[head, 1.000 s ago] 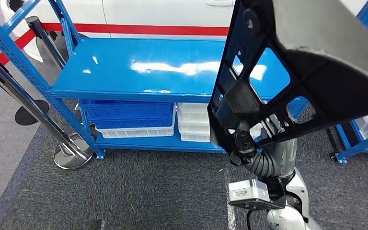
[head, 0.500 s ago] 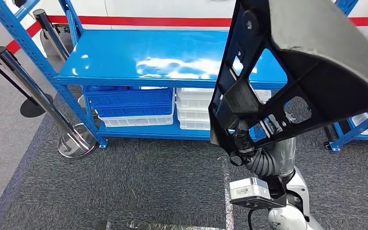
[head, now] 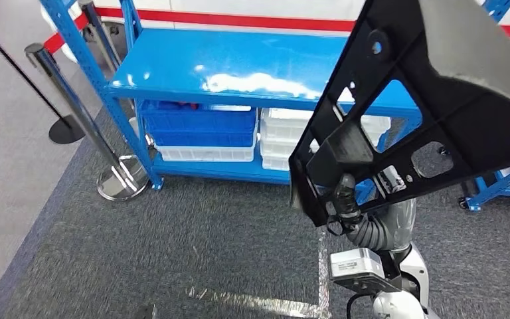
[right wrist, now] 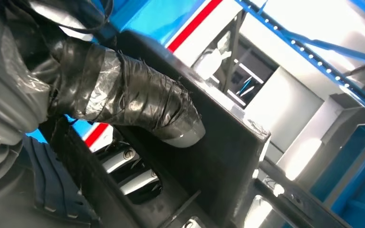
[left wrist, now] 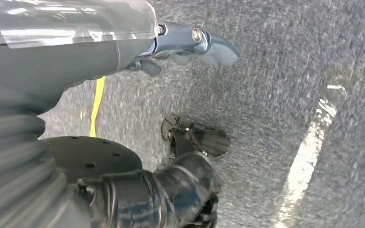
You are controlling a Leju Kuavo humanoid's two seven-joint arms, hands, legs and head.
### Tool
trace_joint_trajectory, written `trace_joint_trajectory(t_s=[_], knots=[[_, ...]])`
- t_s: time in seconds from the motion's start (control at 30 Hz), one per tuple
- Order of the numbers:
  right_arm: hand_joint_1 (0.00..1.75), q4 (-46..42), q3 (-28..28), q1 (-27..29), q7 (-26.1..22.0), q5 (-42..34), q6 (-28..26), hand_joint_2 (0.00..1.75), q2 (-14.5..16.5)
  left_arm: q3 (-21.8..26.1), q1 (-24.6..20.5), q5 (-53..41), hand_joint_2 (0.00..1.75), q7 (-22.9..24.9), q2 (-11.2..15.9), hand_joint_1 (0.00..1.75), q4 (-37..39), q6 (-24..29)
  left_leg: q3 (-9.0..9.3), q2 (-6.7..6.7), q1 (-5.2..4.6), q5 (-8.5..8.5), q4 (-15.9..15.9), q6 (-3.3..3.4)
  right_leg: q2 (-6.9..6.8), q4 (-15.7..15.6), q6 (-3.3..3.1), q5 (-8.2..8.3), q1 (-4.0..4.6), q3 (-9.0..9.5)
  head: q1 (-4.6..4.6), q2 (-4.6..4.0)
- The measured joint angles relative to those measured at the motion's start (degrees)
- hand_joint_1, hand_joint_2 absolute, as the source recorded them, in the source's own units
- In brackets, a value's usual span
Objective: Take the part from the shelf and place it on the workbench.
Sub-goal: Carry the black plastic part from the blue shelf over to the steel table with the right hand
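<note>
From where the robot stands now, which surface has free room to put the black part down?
The blue shelf's top board is bare from its left post to where the black part, gripped by the right hand, hides it. The lower level is crowded: blue bins and white bins sit side by side. The grey carpet before it is open.

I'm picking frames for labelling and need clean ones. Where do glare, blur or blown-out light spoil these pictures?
Head view: white glare streaks the blue shelf top, and the carpet smears at the bottom. Left wrist view: the floor is motion-blurred beyond the left hand. Right wrist view: the background is blown out white behind the black part under the taped right hand.
</note>
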Motion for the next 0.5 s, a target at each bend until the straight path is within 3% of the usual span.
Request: trace_joint_trajectory(t_s=[0.07,0.13,0.23,0.3,0.33,0.37,0.43,0.5], knots=[[1.75,0.3,-0.4,1.0,-1.0,-0.6,-0.1,1.75,0.1,0.0,0.0,0.1,1.75,0.2,0.3,0.0,0.0,0.0,-0.71,-1.0,0.08,0.39,0.1,-0.77,-1.33,-0.1,-0.49,0.35,0.01,-0.2,0.02,0.0],[1.75,0.5,-0.7,1.5,-1.6,-1.0,-0.1,1.75,0.4,0.0,0.1,0.0,1.75,0.3,0.5,0.0,0.0,-0.1,-1.61,-0.3,0.07,-0.55,1.4,-1.42,-2.54,-0.5,-1.26,0.78,-0.27,-0.2,-0.18,0.0],[1.75,0.8,-1.2,2.1,-1.9,-1.1,-0.1,1.75,0.8,0.0,0.1,0.0,1.75,0.6,0.7,0.0,0.0,-0.1,-5.68,1.87,0.41,-5.41,10.3,-2.34,-4.22,-0.7,-1.87,1.11,-0.4,-0.44,-0.67,0.0],[1.75,1.1,-1.3,2.5,-2.1,-1.4,-0.1,1.75,0.9,0.0,0.2,-0.2,1.75,0.6,0.8,0.0,0.0,0.0,-7.58,2.26,0.69,-6.86,15.1,-2.79,-5.48,-0.6,-1.91,1.15,-0.36,-0.59,-0.67,0.0],[1.75,1.2,-1.3,2.6,-2.2,-1.6,-0.1,1.75,0.9,0.0,0.2,-0.3,1.75,0.6,0.8,0.0,0.0,0.1,-7.12,2.43,0.76,-6.1,14.7,-2.9,-6.11,-0.6,-1.91,1.16,-0.36,-0.61,-0.68,0.0],[1.75,1.4,-1.4,2.6,-2.4,-1.9,-0.1,1.75,1.0,0.0,0.2,-0.3,1.75,0.5,1.0,0.0,0.0,0.3,-5.62,2.77,0.8,-4.52,12.2,-2.92,-6.71,-0.6,-1.88,1.16,-0.37,-0.59,-0.68,0.0],[1.75,1.5,-1.5,2.7,-2.9,-2.6,-0.1,1.75,1.2,0.0,0.2,-0.2,1.75,0.0,1.2,0.0,0.0,0.6,-1.43,4.87,0.53,-1.35,4.5,-2.7,-7.85,-0.5,-1.65,1.16,-0.22,-0.5,-0.69,0.0],[1.75,1.8,-1.7,2.6,-3.6,-3.3,-0.1,1.75,1.5,0.0,-0.1,0.1,1.75,-0.6,1.4,0.0,0.0,1.0,0.65,6.58,0.01,-0.26,0.1,-2.04,-8.9,-0.5,-1.1,1.25,0.08,-0.51,-0.62,0.0]])
